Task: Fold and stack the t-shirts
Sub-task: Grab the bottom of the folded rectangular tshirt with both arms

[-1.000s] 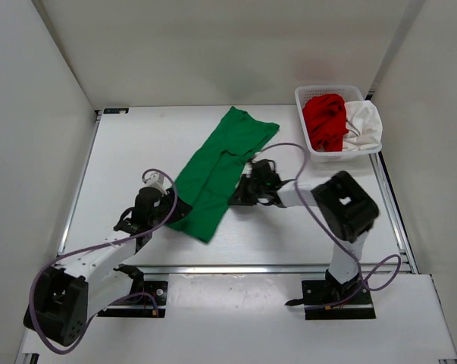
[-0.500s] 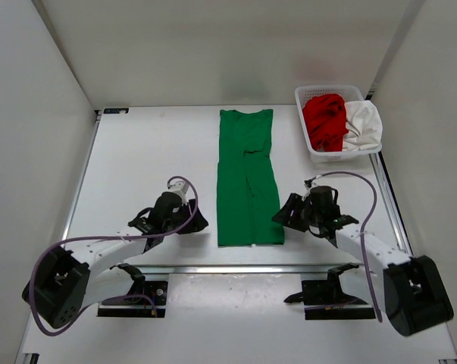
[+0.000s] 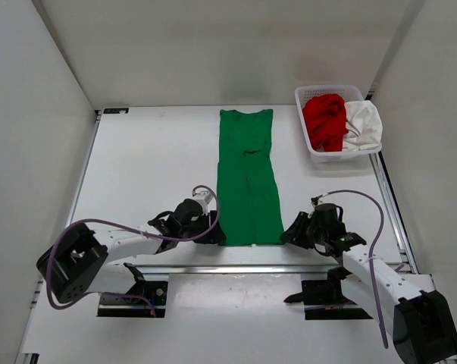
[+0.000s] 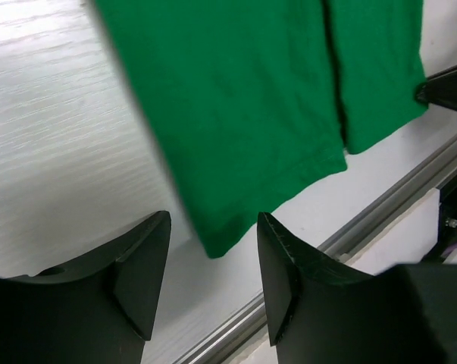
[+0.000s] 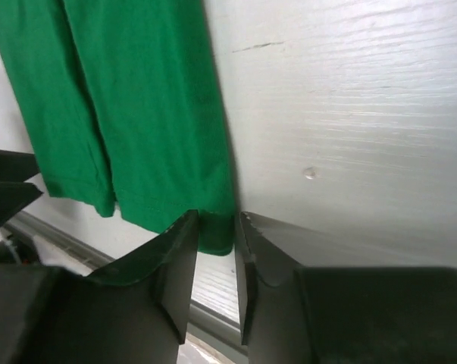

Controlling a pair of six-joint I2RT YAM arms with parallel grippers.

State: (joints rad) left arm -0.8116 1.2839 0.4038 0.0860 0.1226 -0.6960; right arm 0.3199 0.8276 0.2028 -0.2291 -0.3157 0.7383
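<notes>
White table (image 3: 137,167) with the green shirt (image 3: 247,182) lying flat in a long strip. The left gripper (image 4: 213,224) is spread, with a shirt corner just past its tips. The right gripper (image 5: 214,220) is nearly pressed together around the other corner; I cannot tell if it pinches. Far beyond it, the red shirt (image 3: 324,120) and the white shirt (image 3: 364,123) sit in a basket (image 3: 342,156).

I see the white surface (image 3: 137,167) carrying a green t-shirt (image 3: 247,182), folded into a long narrow strip that lies flat and runs near to far down the middle. A white mesh basket (image 3: 342,156) sits at the far right corner.
</notes>
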